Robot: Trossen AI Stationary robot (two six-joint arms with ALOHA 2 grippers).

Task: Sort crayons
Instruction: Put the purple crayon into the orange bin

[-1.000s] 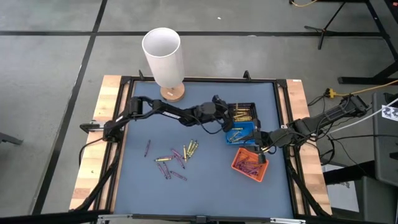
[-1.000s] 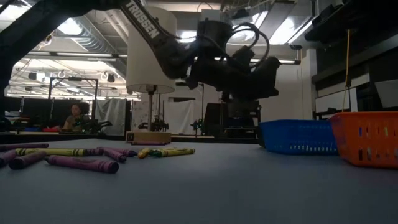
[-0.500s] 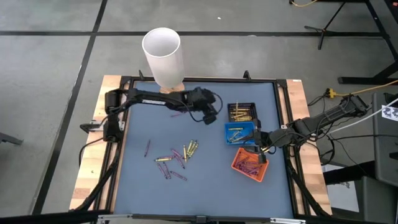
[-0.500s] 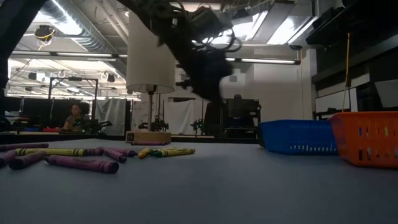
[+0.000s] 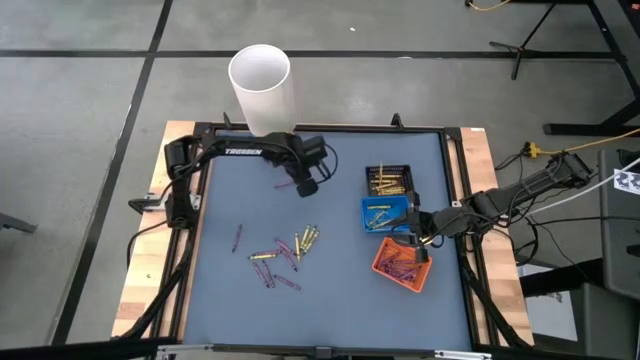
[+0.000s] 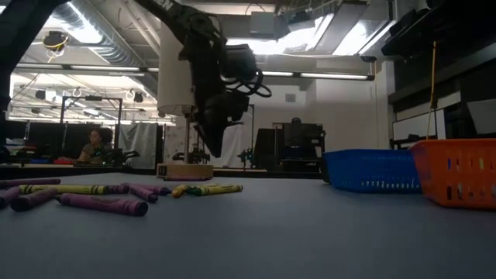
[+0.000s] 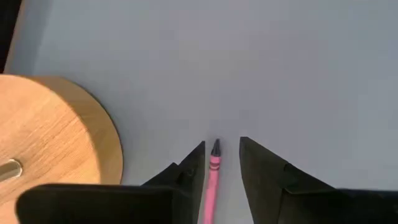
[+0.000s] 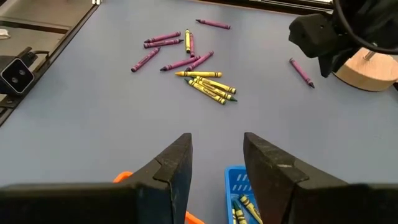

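Several yellow and purple crayons (image 5: 286, 250) lie loose on the blue mat's left half, also in the low view (image 6: 101, 203). One pink-purple crayon (image 7: 213, 177) lies flat on the mat by the wooden base (image 7: 56, 130). My left gripper (image 7: 222, 144) hangs above it, pointing down, open, a finger to either side, clear of the mat (image 6: 213, 147). My right gripper (image 8: 216, 140) waits open over the blue tray (image 5: 385, 214). The black tray (image 5: 388, 181) holds yellow crayons, the orange tray (image 5: 401, 263) purple ones.
A tall white cylinder (image 5: 262, 85) on a round wooden base stands at the mat's far edge, close to my left gripper. The three trays sit in a row at the right. Bare mat lies between the loose crayons and the trays. A black frame (image 5: 455, 200) borders the mat.
My left gripper has swung from over the black tray toward the table's left, to a spot near the wooden base, and has tipped from nearly level to pointing down. My right gripper has kept still.
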